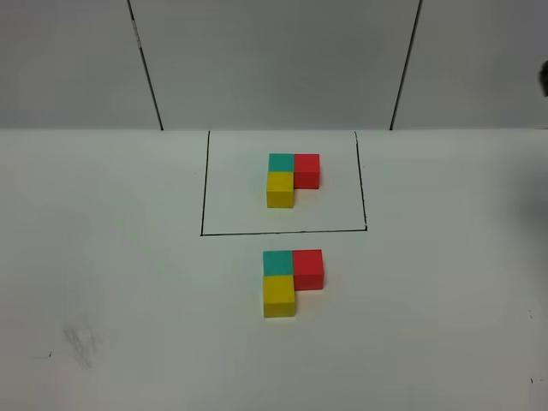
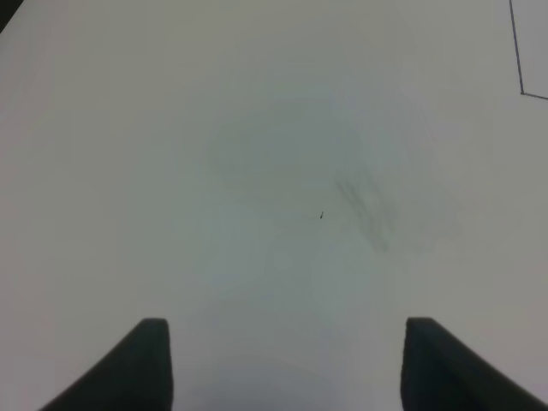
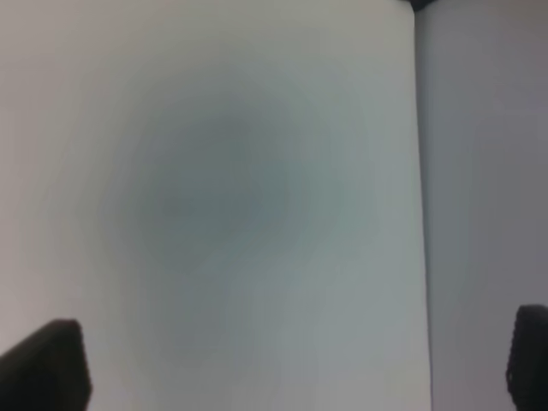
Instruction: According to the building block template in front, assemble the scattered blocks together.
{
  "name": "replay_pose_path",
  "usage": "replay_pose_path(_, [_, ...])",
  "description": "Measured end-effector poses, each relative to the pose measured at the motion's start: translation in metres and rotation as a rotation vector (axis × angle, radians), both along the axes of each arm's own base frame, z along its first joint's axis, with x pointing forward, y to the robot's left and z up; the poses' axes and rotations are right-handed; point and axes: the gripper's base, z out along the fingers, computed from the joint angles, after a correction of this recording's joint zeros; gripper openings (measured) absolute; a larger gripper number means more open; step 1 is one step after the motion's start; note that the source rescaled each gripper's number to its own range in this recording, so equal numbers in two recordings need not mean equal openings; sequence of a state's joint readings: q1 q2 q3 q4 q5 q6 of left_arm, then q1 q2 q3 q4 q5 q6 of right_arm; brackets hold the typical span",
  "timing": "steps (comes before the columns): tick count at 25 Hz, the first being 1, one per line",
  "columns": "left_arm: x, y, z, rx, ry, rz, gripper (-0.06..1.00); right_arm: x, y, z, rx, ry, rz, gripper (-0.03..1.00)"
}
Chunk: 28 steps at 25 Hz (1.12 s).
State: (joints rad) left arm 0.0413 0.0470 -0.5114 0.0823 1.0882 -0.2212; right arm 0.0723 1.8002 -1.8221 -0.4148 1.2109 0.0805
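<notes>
a: where do the loose blocks [image 1: 293, 281] sit?
b: on the white bench [image 1: 103, 257], just near of the framed template [image 1: 293, 178]. teal at far left, red touching its right side, yellow touching its near side, the same l as the template.
a: and the claws?
b: the left claw [image 2: 282, 364] hangs spread over bare bench by a grey smudge [image 2: 368, 210], holding nothing. the right claw [image 3: 295, 364] is spread wide, empty, over blurred bench.
</notes>
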Motion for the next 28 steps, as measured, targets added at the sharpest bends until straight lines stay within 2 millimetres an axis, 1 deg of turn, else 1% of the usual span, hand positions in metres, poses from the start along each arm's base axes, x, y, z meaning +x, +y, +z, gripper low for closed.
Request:
replay_pose_path(2, [0.000,0.000,0.000,0.000,0.000,0.000,0.37,-0.014,-0.027,0.010,0.050,0.008,0.010,1.00])
replay_pose_path(5, [0.000,0.000,0.000,0.000,0.000,0.000,0.37,-0.045,-0.061,0.022,0.100,0.005,-0.011,1.00])
replay_pose_path(7, [0.000,0.000,0.000,0.000,0.000,0.000,0.37,-0.072,-0.080,0.030,0.112,-0.006,-0.050,1.00])
replay_pose_path(8, [0.000,0.000,0.000,0.000,0.000,0.000,0.37,-0.086,-0.088,0.029,0.108,0.003,-0.066,1.00])
replay_pose_path(10, [0.000,0.000,0.000,0.000,0.000,0.000,0.37,-0.121,-0.095,0.036,0.084,-0.002,-0.080,1.00])
replay_pose_path(12, [0.000,0.000,0.000,0.000,0.000,0.000,0.37,-0.154,-0.092,0.038,0.048,0.006,-0.078,1.00])
replay_pose_path(13, [0.000,0.000,0.000,0.000,0.000,0.000,0.37,-0.172,-0.089,0.042,0.022,-0.009,-0.083,1.00])
replay_pose_path(16, [0.000,0.000,0.000,0.000,0.000,0.000,0.37,-0.221,-0.074,0.045,-0.019,-0.056,-0.093,1.00])
replay_pose_path(19, [0.000,0.000,0.000,0.000,0.000,0.000,0.37,-0.275,-0.052,0.053,-0.029,-0.191,-0.105,1.00])
replay_pose_path(21, [0.000,0.000,0.000,0.000,0.000,0.000,0.37,-0.315,-0.038,0.056,-0.021,-0.318,-0.120,1.00])
replay_pose_path(22, [0.000,0.000,0.000,0.000,0.000,0.000,0.37,-0.335,-0.031,0.055,-0.015,-0.381,-0.134,1.00])
replay_pose_path(25, [0.000,0.000,0.000,0.000,0.000,0.000,0.37,-0.379,-0.014,0.041,0.034,-0.520,-0.141,1.00])
replay_pose_path(28, [0.000,0.000,0.000,-0.001,0.000,0.001,0.37,-0.401,0.002,0.019,0.112,-0.608,-0.083,1.00])
